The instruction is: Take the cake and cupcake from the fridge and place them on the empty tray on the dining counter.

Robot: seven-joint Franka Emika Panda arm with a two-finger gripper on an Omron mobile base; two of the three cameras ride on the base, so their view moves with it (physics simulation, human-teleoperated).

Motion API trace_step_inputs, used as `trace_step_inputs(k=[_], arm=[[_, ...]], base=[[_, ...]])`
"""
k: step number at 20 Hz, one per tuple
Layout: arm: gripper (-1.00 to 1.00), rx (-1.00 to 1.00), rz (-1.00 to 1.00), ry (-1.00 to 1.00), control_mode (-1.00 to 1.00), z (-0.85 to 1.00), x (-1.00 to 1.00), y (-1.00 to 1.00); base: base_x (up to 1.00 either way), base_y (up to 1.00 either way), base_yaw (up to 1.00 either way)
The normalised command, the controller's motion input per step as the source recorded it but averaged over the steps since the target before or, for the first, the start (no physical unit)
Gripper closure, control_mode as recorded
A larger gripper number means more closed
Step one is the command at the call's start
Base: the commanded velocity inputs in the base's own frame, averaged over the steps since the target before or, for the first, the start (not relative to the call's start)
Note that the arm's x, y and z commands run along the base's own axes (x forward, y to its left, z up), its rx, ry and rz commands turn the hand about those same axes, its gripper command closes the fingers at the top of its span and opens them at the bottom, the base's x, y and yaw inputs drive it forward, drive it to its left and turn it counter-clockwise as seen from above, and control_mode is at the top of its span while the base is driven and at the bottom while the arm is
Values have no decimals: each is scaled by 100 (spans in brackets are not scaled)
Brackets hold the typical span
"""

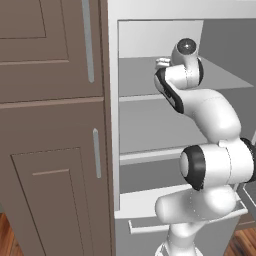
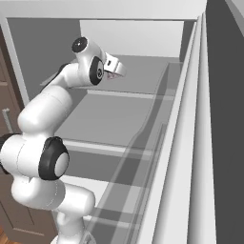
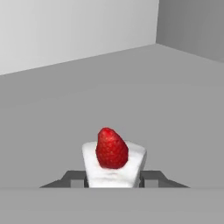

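Cake: a small white wedge [image 3: 113,168] with a red, dimpled strawberry on top, sitting on a grey fridge shelf [image 3: 131,96]; in the hand view it lies right between the two dark finger tips.
Claw: in the hand view one finger tip [image 3: 72,178] stands against the left side of the cake and the other against its right side, so the claw [image 3: 113,180] is narrowed around the slice, touching or very nearly touching it; whether it grips firmly I cannot tell.
Hand view adds: the smooth pale back wall of the fridge, the darker side wall meeting it in a corner at upper right, and the matt grey shelf running back from the cake.
Left base view adds: brown wood cabinet doors [image 1: 50,125] with long grey bar handles to the left of the open fridge [image 1: 112,100]; the white arm with dark joints reaches in at the upper shelf, and the hand is mostly hidden behind the wrist.
Right base view adds: the claw [image 2: 116,71] pointing into the upper shelf, with a hint of red and white under it; the open fridge door [image 2: 200,143] seen edge-on along the right, with see-through door racks.
Fridge interior: pale grey flat shelves with lighter front edges, stacked one above another; a drawer front shows below in the left base view.
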Motion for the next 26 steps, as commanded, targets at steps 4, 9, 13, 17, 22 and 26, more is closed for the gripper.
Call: trace_step_inputs(k=[4, 9, 13, 17, 22, 26], arm=[[100, 0, 0, 0, -100, -17, 11, -20], [100, 0, 0, 0, -100, -9, 0, -3], [100, 0, 0, -1, -100, 0, -29, 0], [100, 0, 0, -9, -100, 26, -49, 0], [100, 0, 0, -1, -100, 24, -62, 0], [100, 0, 1, -5, -100, 4, -96, 18]], base=[[0, 0, 0], [0, 0, 0], [0, 0, 0], [0, 0, 0], [0, 0, 0], [0, 0, 0]])
